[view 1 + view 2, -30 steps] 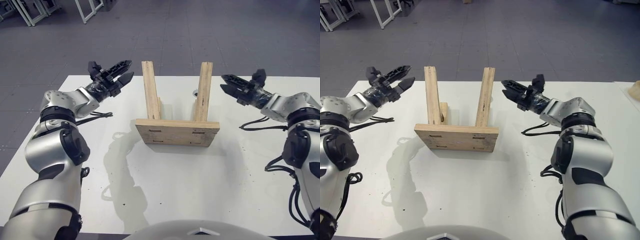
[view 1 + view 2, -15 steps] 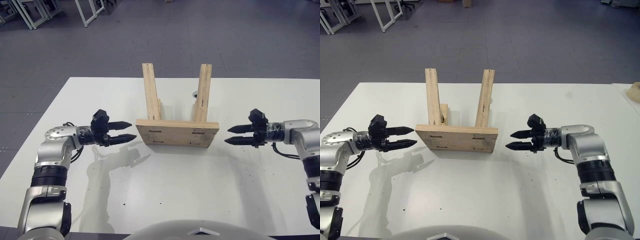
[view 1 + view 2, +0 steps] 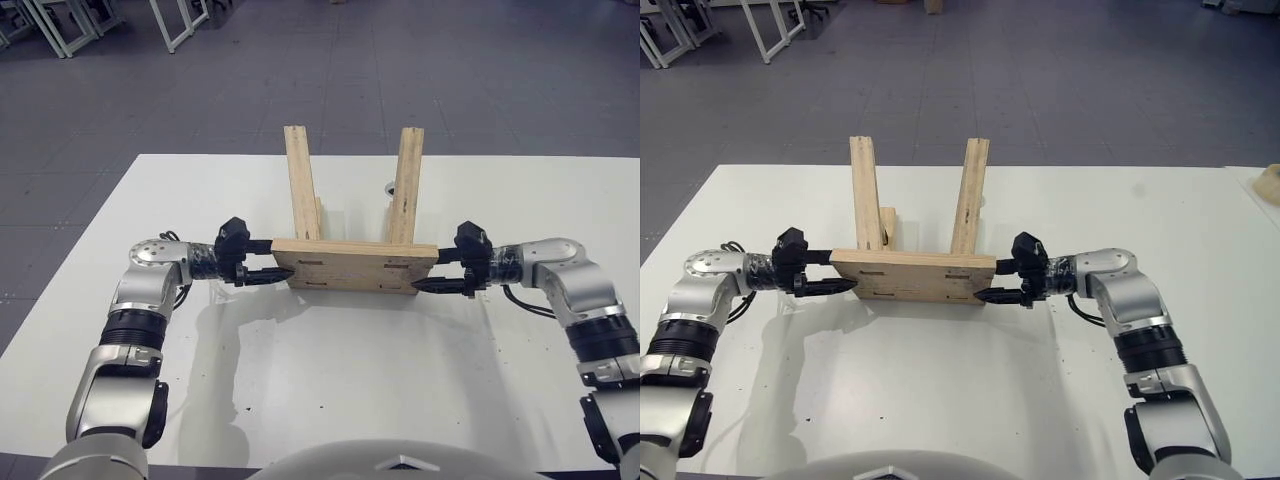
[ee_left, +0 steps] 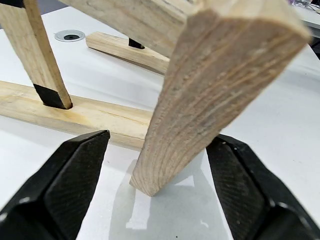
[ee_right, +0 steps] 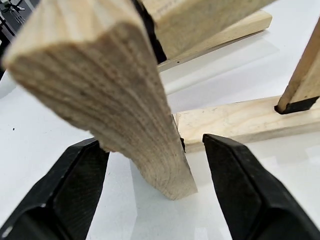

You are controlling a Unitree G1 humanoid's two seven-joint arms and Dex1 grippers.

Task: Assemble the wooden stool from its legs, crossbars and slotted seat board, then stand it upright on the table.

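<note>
The wooden stool lies on its side on the white table [image 3: 330, 400]. Its slotted seat board [image 3: 355, 265] faces me and its legs [image 3: 299, 180] [image 3: 406, 185] point away. My left gripper [image 3: 272, 263] is open at the board's left end, with the board's edge [image 4: 200, 110] between its black fingers [image 4: 75, 185]. At the right end my right gripper [image 3: 432, 274] is open too, and its fingers [image 5: 245, 185] straddle that edge [image 5: 125, 100]. Upright crossbars join the lower legs on the table to the upper ones.
A round metal grommet [image 3: 389, 185] sits in the table behind the stool, between its legs. Black cables trail from both wrists [image 3: 525, 300]. Bare tabletop lies in front of the stool. White frames [image 3: 60, 25] stand on the grey floor far behind.
Both arms dropped from raised positions beside the legs to table height, then moved inward. Each open gripper now straddles one end of the seat board. The stool has not moved.
</note>
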